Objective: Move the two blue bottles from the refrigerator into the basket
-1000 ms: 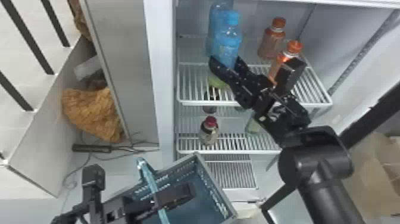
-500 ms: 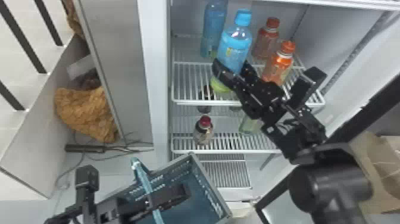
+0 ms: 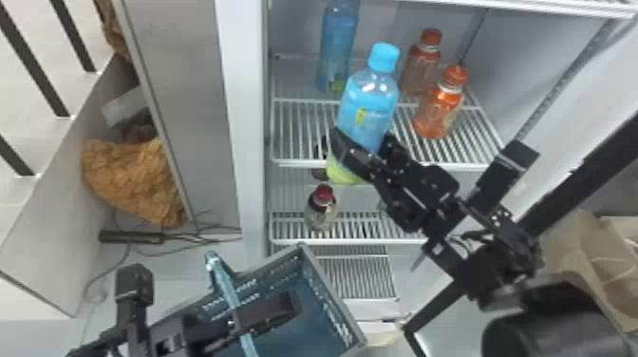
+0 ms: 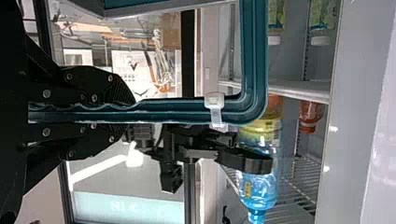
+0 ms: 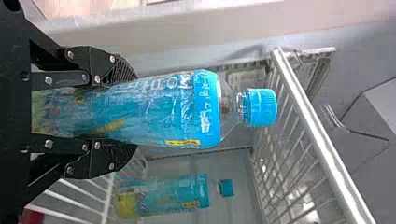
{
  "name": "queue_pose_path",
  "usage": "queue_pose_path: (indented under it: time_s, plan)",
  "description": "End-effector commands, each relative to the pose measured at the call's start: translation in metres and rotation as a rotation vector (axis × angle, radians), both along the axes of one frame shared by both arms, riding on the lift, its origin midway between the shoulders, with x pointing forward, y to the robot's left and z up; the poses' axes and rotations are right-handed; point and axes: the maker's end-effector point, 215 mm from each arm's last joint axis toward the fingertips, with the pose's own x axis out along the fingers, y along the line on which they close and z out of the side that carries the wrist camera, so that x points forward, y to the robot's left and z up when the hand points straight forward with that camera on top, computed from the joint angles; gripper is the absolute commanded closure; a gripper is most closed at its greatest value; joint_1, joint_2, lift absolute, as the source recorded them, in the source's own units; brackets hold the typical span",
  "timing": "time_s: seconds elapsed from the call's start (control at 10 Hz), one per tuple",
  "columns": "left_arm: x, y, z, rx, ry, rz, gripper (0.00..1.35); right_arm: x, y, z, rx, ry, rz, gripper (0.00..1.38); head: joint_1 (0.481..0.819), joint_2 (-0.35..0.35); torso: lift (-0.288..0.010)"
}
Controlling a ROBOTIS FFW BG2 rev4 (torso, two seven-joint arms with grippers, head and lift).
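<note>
At the far left, dark railing bars (image 3: 35, 61) stand beyond a grey partition (image 3: 175, 104). Against its left side lies a crumpled brown bundle (image 3: 133, 183), probably cloth or a bag. A dark bar (image 3: 132, 236) with cables lies on the floor near the partition's foot.

Lower down, the left gripper (image 3: 266, 315) is over the basket (image 3: 334, 299), its fingers closed on the handle (image 3: 223, 280); the left wrist view shows them pinching it from both sides. The basket is in front of the refrigerator (image 3: 247, 118).

Inside the refrigerator, a red-capped bottle (image 3: 320, 211) stands on a lower shelf (image 3: 349, 239). On the upper shelf (image 3: 294, 133), toward the back, the rear blue bottle (image 3: 338, 47) stands upright.

In front of it, the right gripper (image 3: 363, 147) grips the front blue bottle (image 3: 368, 102) by its lower part, one finger on each side. That bottle leans, cap up and to the right, its base in front of the upper shelf's edge.

Right of it, two orange bottles (image 3: 420, 66) (image 3: 439, 111) stand on the upper shelf. A cardboard box (image 3: 584, 266) is at the far right.
</note>
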Motion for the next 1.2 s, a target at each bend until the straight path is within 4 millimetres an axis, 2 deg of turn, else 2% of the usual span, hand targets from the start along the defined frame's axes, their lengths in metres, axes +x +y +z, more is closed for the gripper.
queue_pose_path:
  time_s: [0.0, 0.3, 0.6, 0.8, 1.1]
  plan:
    - [0.000, 0.000, 0.000, -0.001, -0.001, 0.001, 1.20, -0.020, 0.003, -0.011, 0.003, 0.051, 0.018, 1.28, 0.695, -0.136, -0.010]
    - [0.003, 0.002, 0.002, -0.009, -0.005, 0.015, 1.20, -0.062, 0.006, -0.033, 0.004, 0.172, 0.059, 1.28, 0.695, -0.131, -0.010]
    - [0.005, 0.002, 0.004, -0.012, -0.010, 0.019, 1.20, -0.085, 0.005, -0.045, -0.006, 0.251, 0.091, 1.28, 0.695, -0.139, -0.010]
    - [0.007, 0.002, 0.004, -0.008, -0.014, 0.019, 1.20, -0.104, 0.008, -0.060, 0.009, 0.324, 0.125, 1.28, 0.695, -0.141, -0.010]
    - [0.007, 0.000, 0.003, 0.002, -0.017, 0.009, 1.20, -0.133, 0.027, -0.075, 0.077, 0.420, 0.213, 1.28, 0.695, -0.129, -0.010]
